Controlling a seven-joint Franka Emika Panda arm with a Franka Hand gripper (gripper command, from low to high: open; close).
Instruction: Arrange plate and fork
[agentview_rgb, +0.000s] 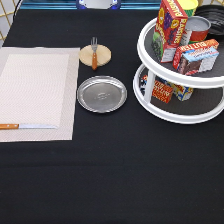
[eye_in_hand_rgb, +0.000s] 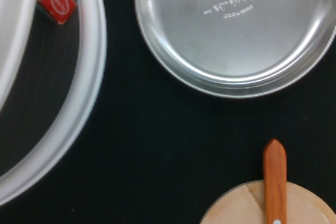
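1. Two things matter most here: the plate (agentview_rgb: 101, 93) and the fork (agentview_rgb: 93, 52).
2. The plate is round, shiny and silver. It lies flat on the black table (agentview_rgb: 115, 175), near the middle of the exterior view.
3. The plate sits just beside the right edge of the pale placemat (agentview_rgb: 37, 92), but it is not on the mat.
4. The fork has an orange-brown handle and silver prongs. It lies across a small round wooden coaster (agentview_rgb: 102, 56), just above the plate in the exterior view. Its prongs point to the exterior view's top.
5. The fork and the plate are close, but they do not touch.
6. A knife (agentview_rgb: 25, 126) with a wooden handle lies on the placemat, near the mat's bottom edge at the exterior view's left.
7. A white two-level turntable (agentview_rgb: 150, 107) stands at the exterior view's right. Boxes and cans of food sit on both levels.
8. The wrist view looks down on part of the plate (eye_in_hand_rgb: 240, 45), the tip of the fork handle (eye_in_hand_rgb: 275, 175) on the coaster (eye_in_hand_rgb: 240, 210), and the turntable's white rim (eye_in_hand_rgb: 71, 105).
9. The claw does not show in the exterior view, so I cannot tell if it is open or closed. It holds neither the plate nor the fork.
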